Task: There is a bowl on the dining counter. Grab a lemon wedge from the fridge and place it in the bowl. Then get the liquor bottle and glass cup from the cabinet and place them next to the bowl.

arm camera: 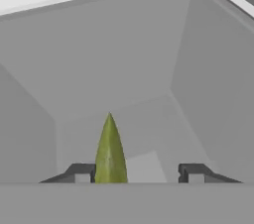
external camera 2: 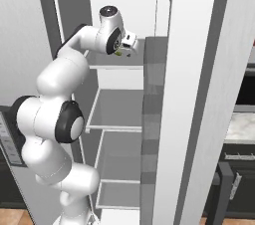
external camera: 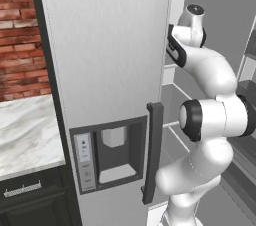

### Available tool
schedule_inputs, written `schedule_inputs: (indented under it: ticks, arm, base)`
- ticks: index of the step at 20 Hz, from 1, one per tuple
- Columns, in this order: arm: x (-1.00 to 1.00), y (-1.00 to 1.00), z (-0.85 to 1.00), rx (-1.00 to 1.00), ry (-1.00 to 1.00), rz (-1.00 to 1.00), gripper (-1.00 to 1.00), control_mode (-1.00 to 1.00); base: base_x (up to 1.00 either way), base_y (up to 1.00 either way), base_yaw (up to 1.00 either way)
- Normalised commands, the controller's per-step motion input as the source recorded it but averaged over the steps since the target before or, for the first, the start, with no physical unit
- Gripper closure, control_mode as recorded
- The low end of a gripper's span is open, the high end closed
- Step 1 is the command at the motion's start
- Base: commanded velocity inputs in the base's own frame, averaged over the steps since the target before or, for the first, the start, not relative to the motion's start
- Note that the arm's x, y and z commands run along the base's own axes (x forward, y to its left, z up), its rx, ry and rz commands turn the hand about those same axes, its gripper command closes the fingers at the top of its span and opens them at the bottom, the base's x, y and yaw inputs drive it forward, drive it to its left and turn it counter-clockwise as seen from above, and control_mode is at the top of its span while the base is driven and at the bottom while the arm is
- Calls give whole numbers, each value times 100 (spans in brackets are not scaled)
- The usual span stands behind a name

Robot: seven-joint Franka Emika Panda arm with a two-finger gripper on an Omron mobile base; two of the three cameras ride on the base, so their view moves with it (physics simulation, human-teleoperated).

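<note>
**Lemon wedge spotted between the fingers, grip unclear**

In the hand view the fingers (arm camera: 139, 172) are seen spread apart, with the lemon wedge (arm camera: 110, 151) beside the left tip; whether it's actually pinched can't be told. The wedge's base is hidden behind the grey band along the bottom. It's shown as a slim, pointed, yellow-green sliver on an upper fridge shelf (external camera 2: 107, 60).

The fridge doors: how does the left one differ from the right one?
The left door is shut; the right door is swung open, with the arm reaching past it. The left door carries a dispenser recess and a dark handle; the right door shows its white inner edge and no dispenser. Both are tall and pale grey.
</note>
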Motion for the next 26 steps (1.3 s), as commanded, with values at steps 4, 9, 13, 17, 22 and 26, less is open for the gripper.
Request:
schedule_inputs:
  ticks: [4, 9, 13, 17, 22, 26]
  arm:
    - [4, 4, -66, 0, 1, 3, 100, -100]
    - [7, 1, -45, 0, 1, 4, 100, -100]
    - [6, 0, -26, 0, 1, 4, 100, -100]
    - [0, 0, 3, 1, 0, 1, 100, -100]
    - [-1, 0, 25, 1, -1, 0, 100, -100]
    - [0, 0, 2, 0, -1, 0, 100, -100]
  base:
    - [0, 0, 0]
    - [0, 0, 0]
    - [0, 0, 0]
    - [0, 0, 0]
    - [0, 0, 0]
    - [0, 0, 0]
